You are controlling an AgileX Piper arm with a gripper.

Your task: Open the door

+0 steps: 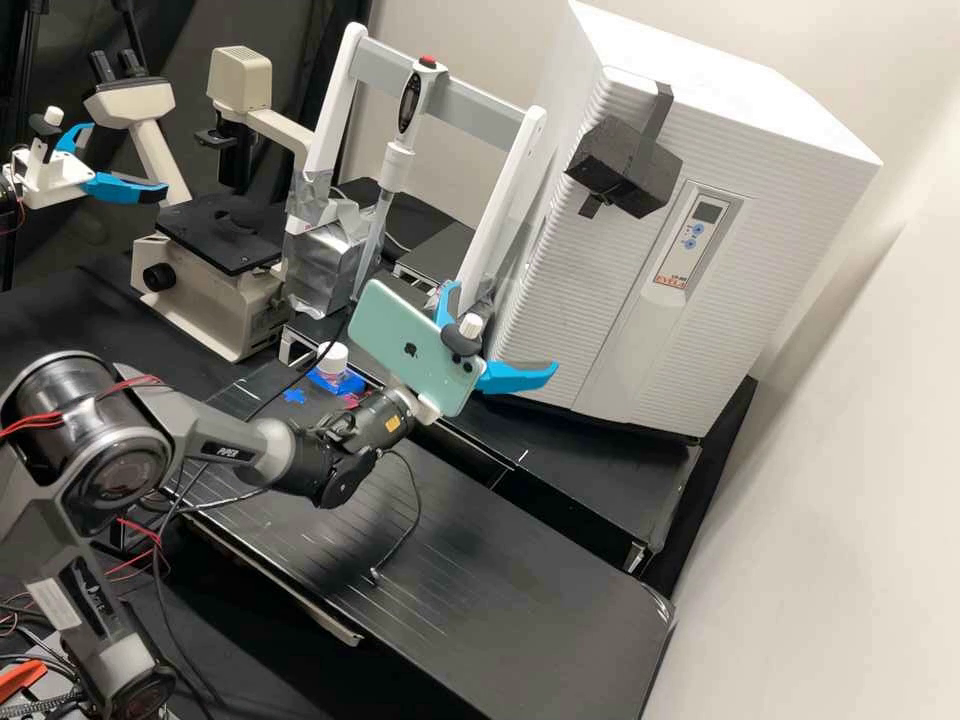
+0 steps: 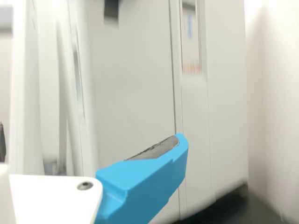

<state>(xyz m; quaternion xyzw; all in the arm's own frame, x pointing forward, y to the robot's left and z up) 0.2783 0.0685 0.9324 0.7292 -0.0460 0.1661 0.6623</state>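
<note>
Plainly, the gripper (image 1: 501,328) stands wide open with nothing between its two blue fingers (image 1: 518,377), which spread towards the cabinet's lower front without appearing to touch it. The door (image 1: 570,290) is the pale, ribbed front of the white cabinet (image 1: 790,190), just beyond them, and looks closed. I judge it a stiff, fairly broad panel that should swing easily once freed, though a seal may resist at first. Its face is likely too flat and slick to pinch, so its free edge seems the best hold; which side that is, I cannot tell. A steady pull should spare the hinges. The black box (image 1: 625,165) high on the front might snag or swing.

The arm (image 1: 225,440) comes in from the high view's left, its forearm low over the bench (image 1: 480,580) and its wrist angled slightly up. A phone (image 1: 400,345) sits mounted behind the fingers, so clearance there matters too.
</note>
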